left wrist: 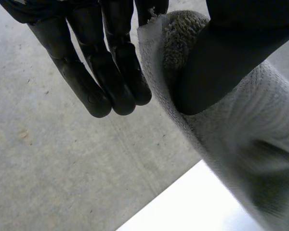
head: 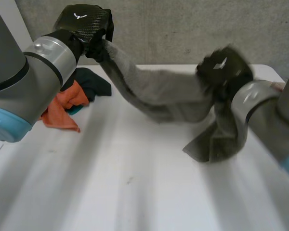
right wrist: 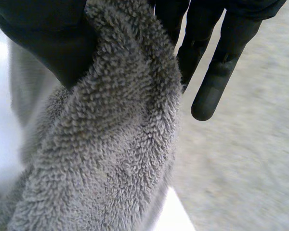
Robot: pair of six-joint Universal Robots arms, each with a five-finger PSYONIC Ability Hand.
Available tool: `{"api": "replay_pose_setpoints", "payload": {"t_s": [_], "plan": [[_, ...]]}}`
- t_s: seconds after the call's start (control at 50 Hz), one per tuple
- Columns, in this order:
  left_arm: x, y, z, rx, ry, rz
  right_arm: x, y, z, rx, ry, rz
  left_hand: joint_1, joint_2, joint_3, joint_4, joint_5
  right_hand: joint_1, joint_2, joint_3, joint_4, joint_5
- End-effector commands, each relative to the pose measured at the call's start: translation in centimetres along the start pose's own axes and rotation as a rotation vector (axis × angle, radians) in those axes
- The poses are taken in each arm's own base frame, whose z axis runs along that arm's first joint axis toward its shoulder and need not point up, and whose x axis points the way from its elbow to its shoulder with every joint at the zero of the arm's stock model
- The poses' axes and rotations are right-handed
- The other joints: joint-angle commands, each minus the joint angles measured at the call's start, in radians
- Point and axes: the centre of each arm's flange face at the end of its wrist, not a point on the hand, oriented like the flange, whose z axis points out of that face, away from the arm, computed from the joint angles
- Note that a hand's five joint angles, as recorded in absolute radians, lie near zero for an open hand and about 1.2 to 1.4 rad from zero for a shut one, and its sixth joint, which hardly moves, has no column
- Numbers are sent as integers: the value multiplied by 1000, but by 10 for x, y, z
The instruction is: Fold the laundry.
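Observation:
A grey towel (head: 168, 96) hangs in the air between both hands above the white table (head: 135, 192). My left hand (head: 86, 26) is raised at the back left and pinches one end of the towel (left wrist: 241, 134) between its thumb (left wrist: 221, 62) and fingers (left wrist: 111, 77). My right hand (head: 224, 70), at the right, grips the other part of the towel (right wrist: 115, 154) between thumb (right wrist: 43, 33) and fingers (right wrist: 216, 72). Below the right hand the loose end droops down to the table (head: 212, 144).
An orange cloth (head: 62, 108) and a dark teal cloth (head: 94, 84) lie in a heap at the back left of the table, behind my left arm (head: 33, 72). A grey concrete wall (head: 192, 29) stands behind the table's far edge.

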Motion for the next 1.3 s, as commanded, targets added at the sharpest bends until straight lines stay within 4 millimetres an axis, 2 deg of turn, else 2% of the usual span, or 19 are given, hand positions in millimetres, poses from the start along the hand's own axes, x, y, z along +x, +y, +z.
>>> {"api": "replay_pose_setpoints", "payload": {"t_s": [0.02, 0.08, 0.14, 0.18, 0.24, 0.26, 0.42, 0.54, 0.66, 0.78, 0.88, 1.02, 1.06, 1.1, 1.12, 1.14, 1.2, 1.22, 1.3], "plan": [[-24, -7, 5, 10, -77, 25, -104, 1, -36, -87, -266, -24, 228, 202, 212, 199, 239, 291, 228, 216, 202, 249], [-30, -9, 7, 18, -90, 44, -128, 5, -32, -120, -308, 20, 228, 202, 212, 199, 239, 291, 228, 216, 202, 249], [-35, -9, 10, 18, -97, 73, -142, 9, -17, -157, -305, 118, 228, 202, 212, 199, 239, -635, -698, -709, -723, -677], [-38, -7, 12, 13, -101, 92, -135, 9, -4, -190, -261, 204, 228, 202, 212, 199, 239, -889, -952, -964, -978, -931], [-40, -5, 13, 8, -102, 108, -111, 7, 6, -226, -189, 290, 228, 202, 212, 199, 239, -931, -994, -1005, -1020, -973], [-40, -3, 13, 2, -103, 112, -93, 6, 9, -251, -151, 342, 228, 202, 212, 199, 239, -931, -994, -1005, -1020, -973], [-42, -7, 10, 9, -102, 131, -15, -2, 7, -244, -161, 458, 228, 202, 212, 199, 239, -931, -994, -1005, -1020, -973], [-40, -22, 0, 43, -81, 144, 6, -1, 8, -195, -288, 371, 228, 202, 212, 199, 239, -931, -994, -1005, -1020, -973], [-27, -46, -24, 89, -20, 157, 19, 11, 30, -183, -300, 219, 228, 202, 212, 199, 239, -931, -994, -1005, -1020, -973], [-15, -62, -49, 121, 35, 181, 7, 32, 69, -139, -315, 198, 228, 202, 212, 199, 239, -931, -994, -1005, -1020, -973], [-4, -70, -70, 154, 72, 218, -30, 57, 99, -74, -456, 247, 228, 202, 212, 199, 239, -931, -994, -1005, -1020, -973], [-4, -75, -78, 173, 61, 251, -82, 85, 107, -164, -602, 371, 228, 202, 212, 199, 239, -905, -968, -979, -994, -947], [-7, -75, -77, 171, 52, 256, -92, 91, 110, -188, -614, 408, 228, 202, 212, 199, 239, -677, -740, -751, -766, -719], [-10, -75, -76, 169, 42, 260, -95, 95, 113, -193, -610, 420, 228, 202, 212, 199, 239, -223, -286, -298, -312, -265], [-13, -74, -74, 167, 34, 262, -90, 95, 119, -174, -581, 417, 228, 202, 212, 199, 239, 285, 222, 211, 197, 243], [-15, -73, -73, 163, 30, 263, -84, 93, 124, -153, -552, 407, 228, 202, 212, 199, 239, 291, 228, 216, 202, 249], [-23, -73, -69, 163, 3, 268, -36, 73, 146, -56, -306, 356, 228, 202, 212, 199, 239, 291, 228, 216, 202, 249], [-28, -72, -64, 161, -17, 271, -3, 58, 152, -10, -141, 353, 228, 202, 212, 199, 239, 291, 228, 216, 202, 249], [-41, -65, -43, 163, -58, 276, 82, 9, 146, 187, 221, 384, 228, 202, 212, 199, 239, 291, 228, 216, 202, 249]]}}
